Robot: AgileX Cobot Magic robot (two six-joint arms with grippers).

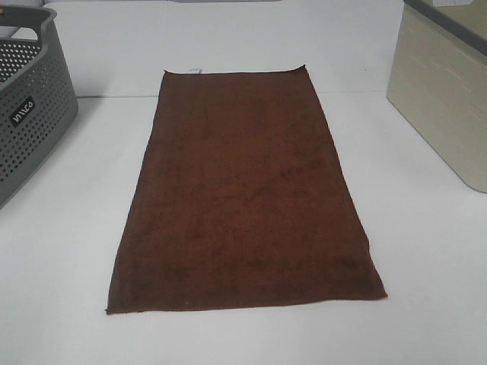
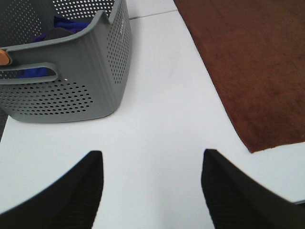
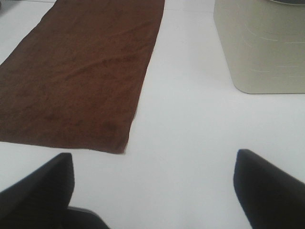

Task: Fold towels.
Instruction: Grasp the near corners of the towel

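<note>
Towel [image 1: 243, 190]: one, reddish-brown, spread flat and unfolded at the middle of the white counter [image 1: 426, 266], long side running away from the robot. A small white tag [image 1: 194, 71] sits at the far edge.

Left gripper [image 2: 151, 155]: jaws moderately apart, nothing between them, over bare counter. The towel's near corner lies ahead of it toward the counter's middle, apart and not touching.

Right gripper [image 3: 153, 153]: jaws wide, holding nothing, over bare counter. The towel's other near corner lies ahead of it toward the middle, apart.

Basket [image 1: 30, 114]: grey, perforated, left of the towel, holding blue cloth [image 2: 71, 24].

Bin [image 1: 441, 91]: beige, right of the towel.
</note>
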